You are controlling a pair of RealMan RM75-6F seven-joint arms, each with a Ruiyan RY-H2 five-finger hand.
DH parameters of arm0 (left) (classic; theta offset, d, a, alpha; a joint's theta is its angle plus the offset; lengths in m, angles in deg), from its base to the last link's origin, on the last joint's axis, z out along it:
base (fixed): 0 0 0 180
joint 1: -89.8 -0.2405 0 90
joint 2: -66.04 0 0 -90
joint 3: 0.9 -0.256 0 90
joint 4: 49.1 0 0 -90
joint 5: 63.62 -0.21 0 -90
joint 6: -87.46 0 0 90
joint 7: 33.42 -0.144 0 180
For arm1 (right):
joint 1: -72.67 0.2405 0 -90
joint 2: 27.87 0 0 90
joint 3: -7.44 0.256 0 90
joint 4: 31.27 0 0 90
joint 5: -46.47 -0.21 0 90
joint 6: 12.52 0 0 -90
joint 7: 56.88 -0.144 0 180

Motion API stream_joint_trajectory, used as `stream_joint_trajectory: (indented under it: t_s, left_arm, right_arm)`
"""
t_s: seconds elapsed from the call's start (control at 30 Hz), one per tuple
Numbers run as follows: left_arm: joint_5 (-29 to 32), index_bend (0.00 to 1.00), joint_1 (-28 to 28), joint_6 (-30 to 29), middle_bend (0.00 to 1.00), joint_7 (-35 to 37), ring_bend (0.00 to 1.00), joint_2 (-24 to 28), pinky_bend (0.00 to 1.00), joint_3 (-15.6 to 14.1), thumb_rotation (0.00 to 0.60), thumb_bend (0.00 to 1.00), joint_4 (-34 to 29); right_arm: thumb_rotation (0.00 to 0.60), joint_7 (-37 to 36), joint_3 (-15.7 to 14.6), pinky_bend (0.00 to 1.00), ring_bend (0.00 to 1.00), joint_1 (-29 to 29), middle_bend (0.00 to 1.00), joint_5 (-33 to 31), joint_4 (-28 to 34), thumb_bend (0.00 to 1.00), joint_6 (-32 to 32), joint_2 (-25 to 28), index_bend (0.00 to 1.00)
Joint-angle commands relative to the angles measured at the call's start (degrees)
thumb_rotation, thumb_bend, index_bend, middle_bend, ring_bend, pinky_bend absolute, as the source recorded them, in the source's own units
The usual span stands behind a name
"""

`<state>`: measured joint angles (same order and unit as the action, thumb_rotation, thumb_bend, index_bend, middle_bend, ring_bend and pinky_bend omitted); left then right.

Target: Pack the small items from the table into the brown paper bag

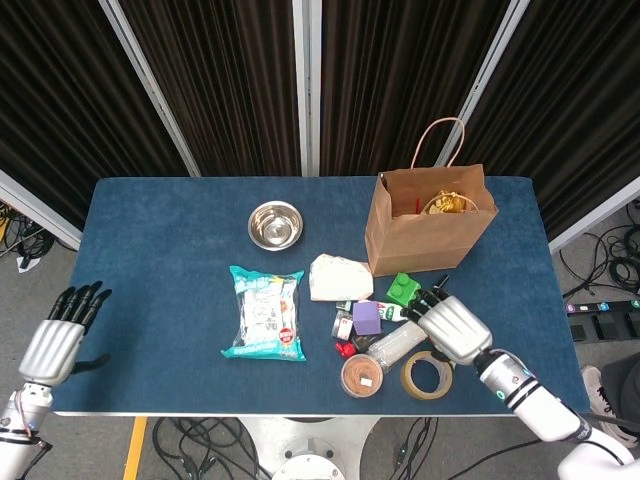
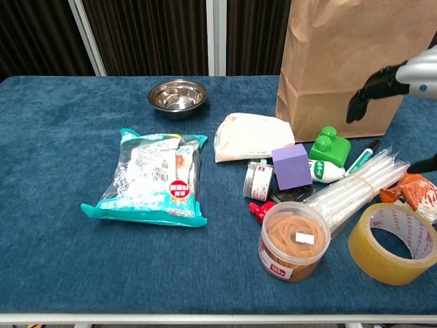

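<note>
The brown paper bag (image 1: pixel 425 228) stands open at the back right, its front wall (image 2: pixel 341 61) filling the top of the chest view; a gold item (image 1: pixel 446 203) lies inside. My right hand (image 1: pixel 452 327) hovers low over the pile of small items, palm down, fingers (image 2: pixel 365 96) spread and holding nothing. Under and beside it lie the straw bundle (image 2: pixel 355 188), a marker (image 2: pixel 364 156), an orange packet (image 2: pixel 413 193), a green block (image 2: pixel 330 145) and a purple cube (image 2: pixel 291 166). My left hand (image 1: pixel 62 330) hangs open off the table's left edge.
A tape roll (image 2: pixel 394 242) and a tub of rubber bands (image 2: pixel 293 240) sit near the front edge. A white pouch (image 2: pixel 252 137), a teal snack pack (image 2: pixel 153 178) and a steel bowl (image 2: pixel 177 96) lie toward the middle.
</note>
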<state>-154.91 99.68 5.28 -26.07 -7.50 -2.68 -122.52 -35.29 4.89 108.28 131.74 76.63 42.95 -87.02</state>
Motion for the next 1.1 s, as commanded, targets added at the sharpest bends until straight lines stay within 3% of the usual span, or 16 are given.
stream_joint_trajectory:
  t_s: [0.03, 0.23, 0.4, 0.73, 1.1]
  left_arm:
    - [-0.1, 0.1, 0.0, 0.0, 0.07, 0.0, 0.0, 0.0, 0.05, 0.0, 0.6, 0.06, 0.0]
    - [-0.1, 0.1, 0.0, 0.1, 0.07, -0.4, 0.0, 0.1, 0.05, 0.0, 0.6, 0.06, -0.6]
    - [-0.1, 0.1, -0.2, -0.2, 0.07, -0.4, 0.0, -0.1, 0.05, -0.1, 0.6, 0.06, -0.7]
    - [-0.3, 0.1, -0.5, -0.6, 0.07, -0.3, 0.0, -0.8, 0.05, -0.2, 0.6, 0.06, 0.4]
    - [-0.5, 0.1, -0.4, -0.8, 0.07, -1.4, 0.0, -1.0, 0.05, 0.0, 0.6, 0.06, 0.4]
  right_arm:
    - [0.6, 1.9, -1.6, 0.25, 0.17, -0.2, 0.29, -0.9, 2.0, 0.0, -2.6, 1.4, 0.29]
    - [0.6, 4.4, -3.5, 0.26, 0.18, -0.2, 0.31, -0.7, 6.4, 0.0, -5.5, 4.9, 0.31]
    - [0.6, 6.8, -5.9, 0.27, 0.21, -2.5, 0.34, 0.6, 6.6, 0.0, -4.8, 5.0, 0.35]
    - [0.6, 3.7, -8.2, 0.27, 0.24, -9.8, 0.38, 5.1, -3.9, 0.0, 2.4, -1.6, 0.41]
    - [0.6, -1.0, -8.7, 0.27, 0.26, -11.2, 0.41, 15.1, -11.7, 0.0, 7.2, -7.3, 0.46]
